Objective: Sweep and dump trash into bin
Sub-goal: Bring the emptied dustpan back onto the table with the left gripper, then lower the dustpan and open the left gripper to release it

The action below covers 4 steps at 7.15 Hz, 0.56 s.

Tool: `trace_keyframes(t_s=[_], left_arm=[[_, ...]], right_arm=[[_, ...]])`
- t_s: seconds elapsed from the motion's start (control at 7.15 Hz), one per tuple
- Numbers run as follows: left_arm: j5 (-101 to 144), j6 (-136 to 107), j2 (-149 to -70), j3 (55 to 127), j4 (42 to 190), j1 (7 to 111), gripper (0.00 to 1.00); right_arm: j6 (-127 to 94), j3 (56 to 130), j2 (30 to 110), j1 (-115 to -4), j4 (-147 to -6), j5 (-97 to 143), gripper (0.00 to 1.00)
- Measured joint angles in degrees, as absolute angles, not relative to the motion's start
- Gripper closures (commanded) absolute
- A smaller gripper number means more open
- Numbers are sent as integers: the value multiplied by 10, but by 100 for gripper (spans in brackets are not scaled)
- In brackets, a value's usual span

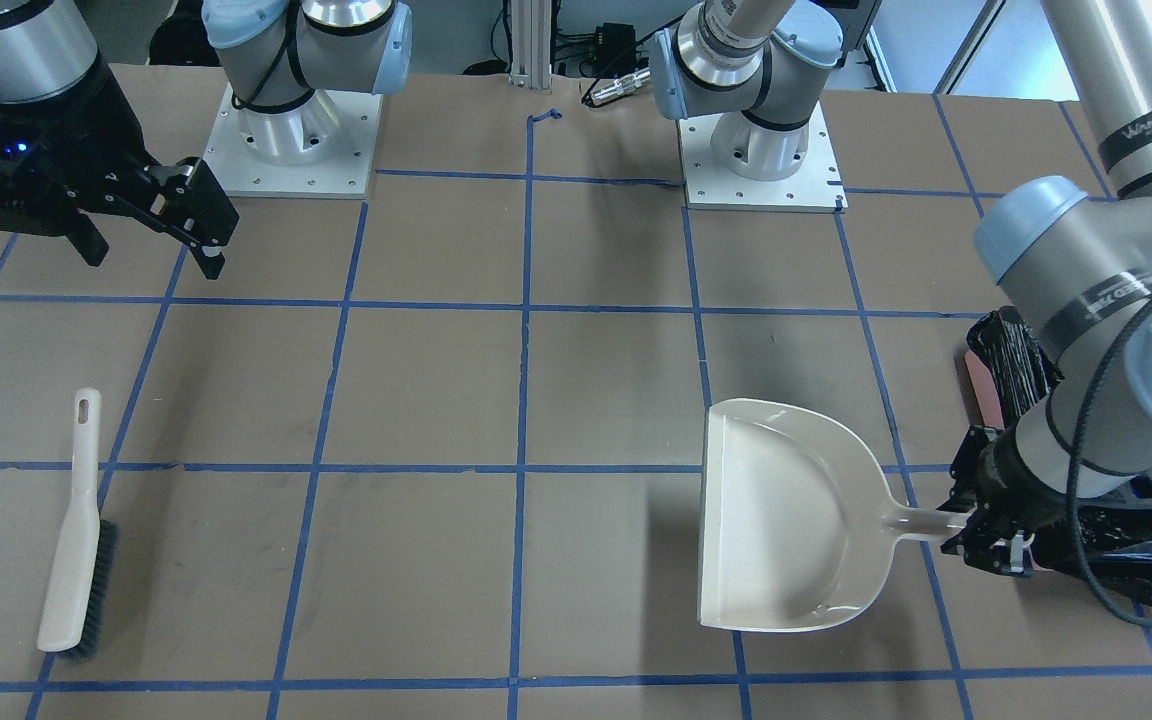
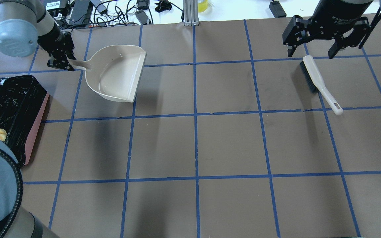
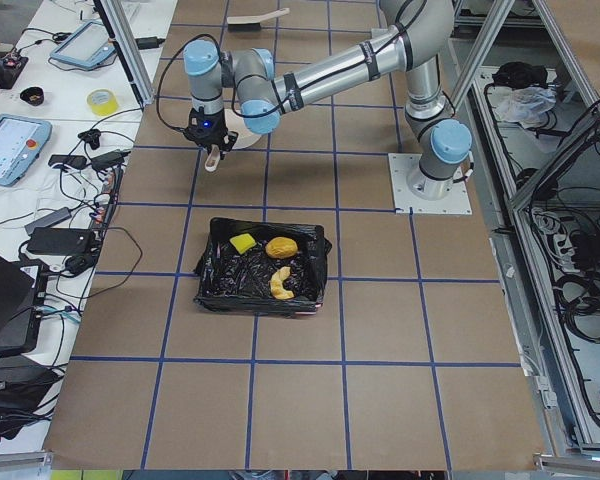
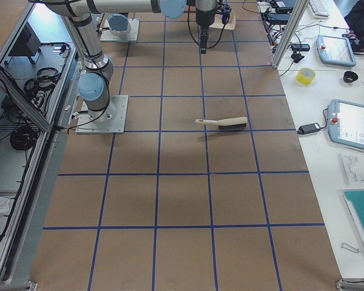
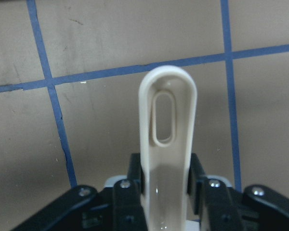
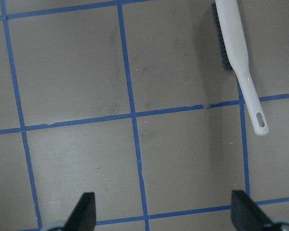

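Trash (image 3: 281, 247), all 3 pcs, lies inside bin (image 2: 36, 132); we judge dump done. L gripper (image 5: 166, 178) clamps empty dustpan (image 2: 117, 74) by handle near bin; R gripper (image 1: 154, 250) hangs spread & empty, brush (image 1: 76, 530) lying apart. Next we'd set dustpan down & release.

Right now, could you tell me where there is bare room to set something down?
The wide middle between dustpan and brush is bare, and the whole strip nearest the robot right of the bin. Crowded: the left edge, around bin and dustpan.
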<state>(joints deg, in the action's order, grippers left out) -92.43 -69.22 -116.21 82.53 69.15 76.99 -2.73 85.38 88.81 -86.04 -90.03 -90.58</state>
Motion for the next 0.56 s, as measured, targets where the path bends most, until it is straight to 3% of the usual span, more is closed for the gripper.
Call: trace_keyframes(t_s=[0.14,0.56], left_arm=[[-927,-698,-1178,827,683,775,100],[-958,-698,-1218,829,625,777,86]], right_arm=[[-28,855,888,-860,-902,-906,0],[-28,856,887,-860,-900,-905,0]])
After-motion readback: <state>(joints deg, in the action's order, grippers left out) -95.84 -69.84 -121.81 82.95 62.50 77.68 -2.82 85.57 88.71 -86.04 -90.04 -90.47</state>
